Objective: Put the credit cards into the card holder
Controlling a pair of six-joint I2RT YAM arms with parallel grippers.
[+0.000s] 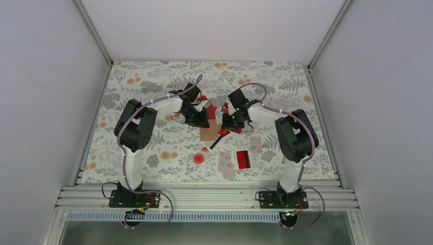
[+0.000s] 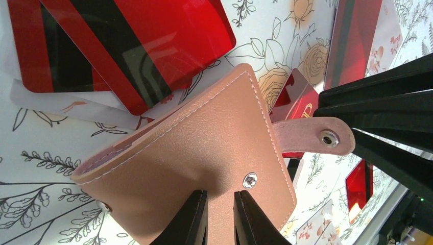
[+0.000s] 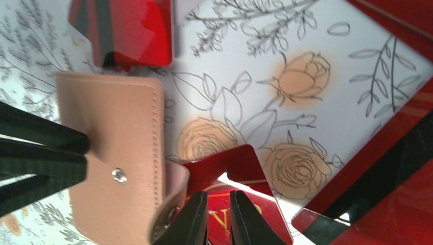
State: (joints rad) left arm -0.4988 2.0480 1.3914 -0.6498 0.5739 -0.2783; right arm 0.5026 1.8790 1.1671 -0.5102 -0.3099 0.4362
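Tan-pink stitched leather card holder (image 2: 204, 143) lies mid-table on the floral-print tablecloth (image 1: 153, 81), between the two arms. It is folded over. Its strap tab with snap (image 2: 316, 137) is undone and sticks out to the right.

Left gripper (image 2: 220, 219): fingers almost together, over the holder's upper face. Right gripper (image 3: 218, 219): fingers also nearly together, empty, above a glossy red card with gold lettering (image 3: 255, 204) just right of the holder, beside the strap.

Red cards with black stripes (image 2: 127, 46) lie just far of the holder. Another red card (image 1: 243, 159) and pale floral cards (image 1: 225, 162) lie near-right, and a round red spot (image 1: 198, 158) is nearer.

Likely step: moving the empty right gripper left to the holder.

Risks:
- Only a narrow slot is visible, so a card may butt against the folded cover or the loose strap and jam.
- The glossy card could pivot or slip when pinched.
- The left fingers, on the holder's face, may let it slide or twist when pushed.
- The grippers are very close and could clash.
- The holder may drag nearby cards as it moves.
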